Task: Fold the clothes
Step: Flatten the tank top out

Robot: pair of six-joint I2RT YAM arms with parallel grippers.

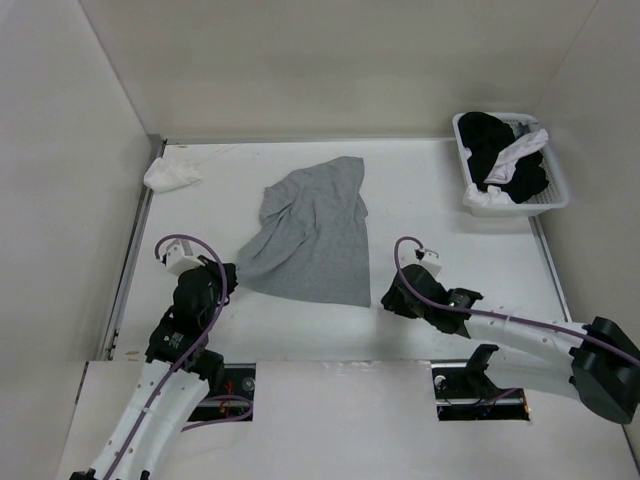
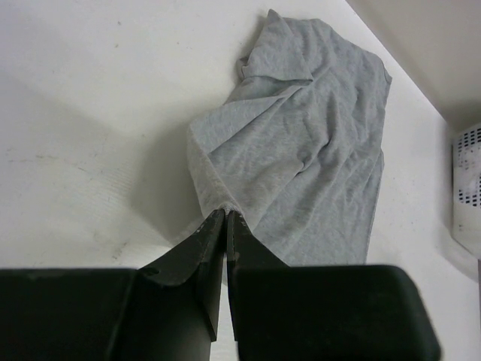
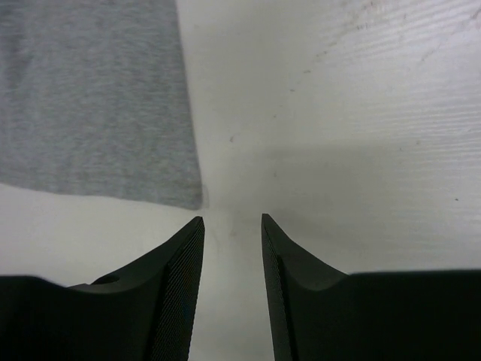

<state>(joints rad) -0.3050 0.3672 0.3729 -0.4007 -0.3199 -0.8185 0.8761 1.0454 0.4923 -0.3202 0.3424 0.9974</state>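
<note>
The light grey sleeveless knit tank top (image 1: 315,235) is soft, matt, heathered cloth, creased just ahead of the left gripper (image 2: 226,213). Ahead of the right gripper (image 3: 232,218), the white surface (image 3: 361,113) looks matt, faintly grained, scuffed. That gripper's black fingers (image 3: 323,316) look like matt plastic with finely ribbed pads (image 3: 183,297).

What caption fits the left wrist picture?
Left pincer shut on a corner of the crumpled grey top on the white table.

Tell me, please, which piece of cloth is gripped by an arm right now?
The grey tank top: the left gripper is shut on its near corner. The white cloth and the garments in the basket lie untouched.
</note>
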